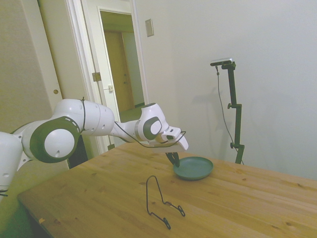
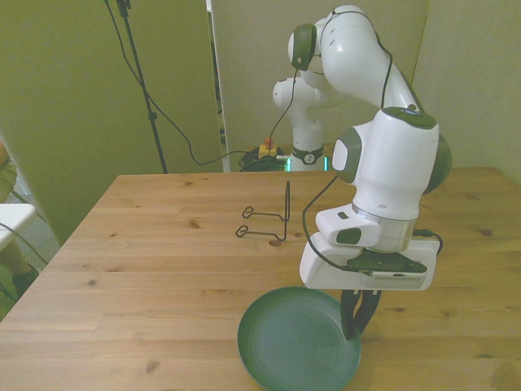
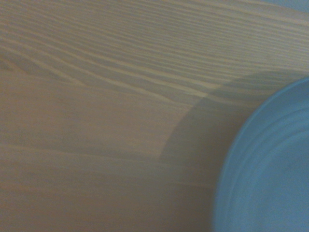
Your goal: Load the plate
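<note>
Plate (image 2: 293, 342): teal, round, shallow, lying flat on the table (image 2: 146, 269) near its edge at the bottom of the front view; the bowl holds nothing. In the wrist view only an arc of the plate (image 3: 275, 174) shows against bare wood grain.

Gripper (image 2: 358, 314): pointing down at the plate's rim on the front view's right; fingers close together and narrow, seemingly astride the rim. Whether they actually pinch it cannot be told; the side view shows the gripper (image 1: 173, 158) low at the plate's left edge.

Wire stand (image 2: 269, 220): black, upright, holding nothing, well apart from the plate, toward the table's middle; in the front view it lies beyond the plate and slightly to the left.

Judgement: the coming move turns on this bearing. The plate must travel from the gripper's position toward the stand and be tilted onto its edge.
</note>
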`<action>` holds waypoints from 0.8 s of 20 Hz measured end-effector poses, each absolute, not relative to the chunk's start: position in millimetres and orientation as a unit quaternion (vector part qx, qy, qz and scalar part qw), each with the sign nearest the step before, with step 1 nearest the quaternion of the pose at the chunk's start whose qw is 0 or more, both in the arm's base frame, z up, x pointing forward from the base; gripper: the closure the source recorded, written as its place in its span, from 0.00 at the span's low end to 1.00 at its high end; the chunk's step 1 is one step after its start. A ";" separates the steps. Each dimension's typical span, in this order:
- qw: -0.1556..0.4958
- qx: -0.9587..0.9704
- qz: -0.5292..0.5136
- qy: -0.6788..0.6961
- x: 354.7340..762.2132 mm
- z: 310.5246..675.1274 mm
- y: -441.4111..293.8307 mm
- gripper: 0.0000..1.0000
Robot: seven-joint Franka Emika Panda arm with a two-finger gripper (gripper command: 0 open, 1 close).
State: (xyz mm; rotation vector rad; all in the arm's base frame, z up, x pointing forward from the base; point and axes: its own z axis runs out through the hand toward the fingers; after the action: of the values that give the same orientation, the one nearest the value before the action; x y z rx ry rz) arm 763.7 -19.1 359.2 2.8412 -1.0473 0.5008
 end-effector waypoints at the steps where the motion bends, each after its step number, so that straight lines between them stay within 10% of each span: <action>1: 0.035 0.924 0.164 -0.343 763.6 361.0 -21.3 1.00; 16: -0.071 0.908 0.196 -0.364 741.8 516.7 -5.4 1.00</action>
State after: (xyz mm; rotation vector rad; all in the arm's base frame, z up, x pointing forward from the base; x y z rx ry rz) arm 741.8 -5.4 516.7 2.9888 -1.1977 0.6451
